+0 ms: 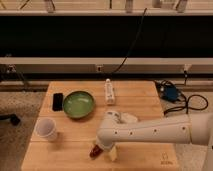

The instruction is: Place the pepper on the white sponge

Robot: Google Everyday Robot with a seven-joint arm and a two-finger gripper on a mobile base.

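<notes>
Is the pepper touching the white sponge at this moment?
Apart. The camera view shows the pepper near the front edge of the table by the gripper, while the white sponge lies farther back, beyond the arm.

On the table [142, 100], phone [58, 101] lies left of bowl [78, 104], bottle [109, 92] right of it. Cup [46, 129] sits front left. Sponge [130, 118] lies behind the arm [150, 132]. End effector [105, 152] is near the front edge, pepper [94, 150] just beside it on the left.

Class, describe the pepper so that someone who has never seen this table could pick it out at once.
Start at the wooden table and go to its front edge, about the middle, where the gripper ends the white arm. The pepper is at its tip: small, dark red, the only red thing there.
</notes>
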